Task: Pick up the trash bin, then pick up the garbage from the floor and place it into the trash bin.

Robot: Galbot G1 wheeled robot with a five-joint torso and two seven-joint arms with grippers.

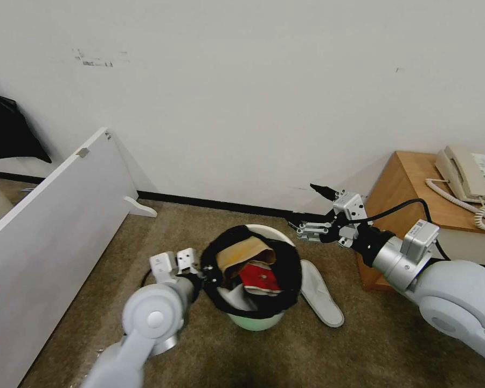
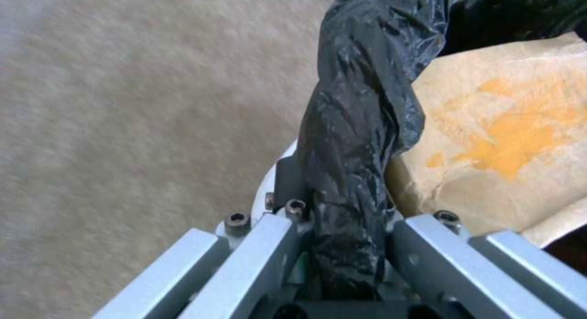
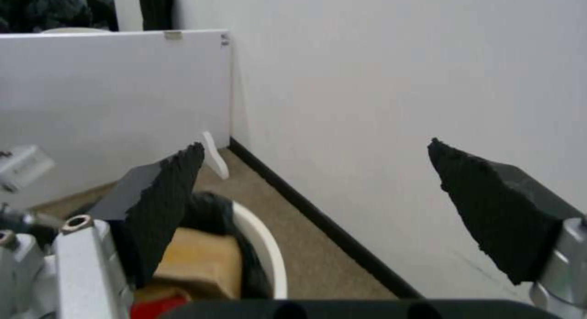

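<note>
While the bin [image 1: 256, 318] is held off the carpet [image 1: 328, 355] by its rim, the left gripper [image 2: 346, 245] is seen with its jaws pinched on the black bag [image 2: 361, 126] where it is folded over that rim, the crinkled film bunched between them and the bin's white rim lying just outside one jaw. Just inside the jaws, within the bin, a brown paper bag [image 2: 507, 140] stained yellow is pressed against the liner, and a red item [image 1: 258, 277] lies beyond it; both are judged light and easily crushed. The liner is thin, soft and slippery, so a grip on film alone would be expected to slide; the stiff plastic rim beneath is judged the proper place to be taken. The bin itself seems light, though it is hung from one side and may tilt. Farther off, the right gripper [image 3: 318, 204] is held in the air past the far rim, its jaws spread wide with nothing between them. Below and beside those jaws, a white slipper [image 1: 320, 293] lies flat on the carpet, touching or nearly touching the bin; it looks limp and light, best pinched across a thin edge.
</note>
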